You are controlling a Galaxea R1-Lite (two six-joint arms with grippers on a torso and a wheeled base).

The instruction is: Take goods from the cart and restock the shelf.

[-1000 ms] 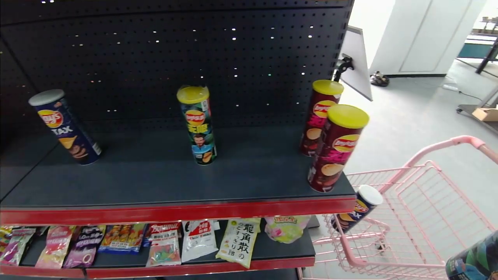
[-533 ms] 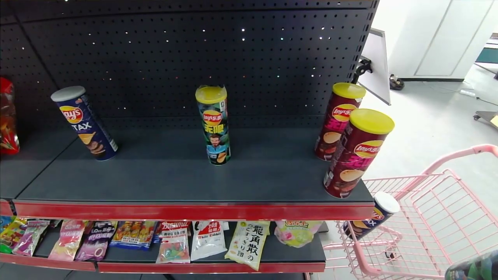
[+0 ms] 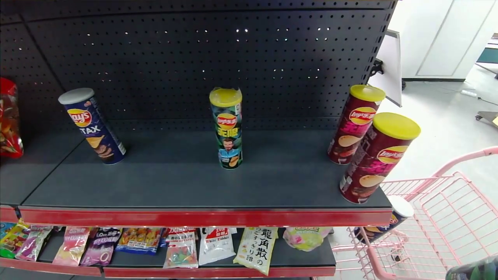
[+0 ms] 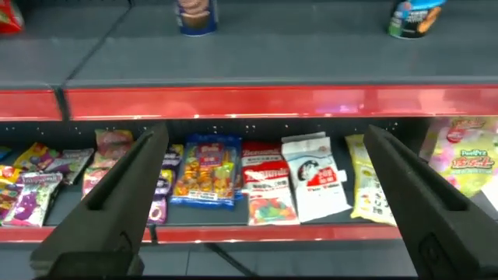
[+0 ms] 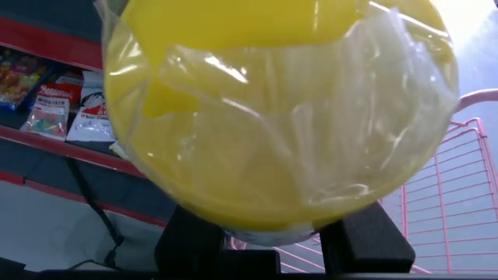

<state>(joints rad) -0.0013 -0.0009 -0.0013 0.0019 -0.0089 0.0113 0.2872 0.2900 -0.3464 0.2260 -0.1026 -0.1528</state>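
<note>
My right gripper [image 5: 274,243] is shut on a chip can [image 5: 272,109] whose yellow lid, under clear wrap, faces the wrist camera. The same can's green and black side peeks in at the head view's lower right corner [image 3: 472,270], beside the pink cart [image 3: 428,186]. Another blue chip can [image 3: 383,223] with a white lid leans in the cart. My left gripper [image 4: 264,210] is open and holds nothing, facing the lower shelf's snack bags [image 4: 206,171]. On the dark upper shelf [image 3: 186,186] stand a blue can [image 3: 93,126], a green can [image 3: 228,128] and two maroon cans [image 3: 356,124] [image 3: 377,159].
The shelf has a red front lip [image 3: 202,217] and a perforated black back wall [image 3: 194,58]. Wide gaps lie between the cans on it. A red snack bag [image 3: 8,118] sits at the far left. Several snack bags [image 3: 218,245] fill the lower shelf.
The whole head picture has shifted to the right, so the camera moved left. The cans on the shelf kept their places. The held can sits slightly lower in the corner.
</note>
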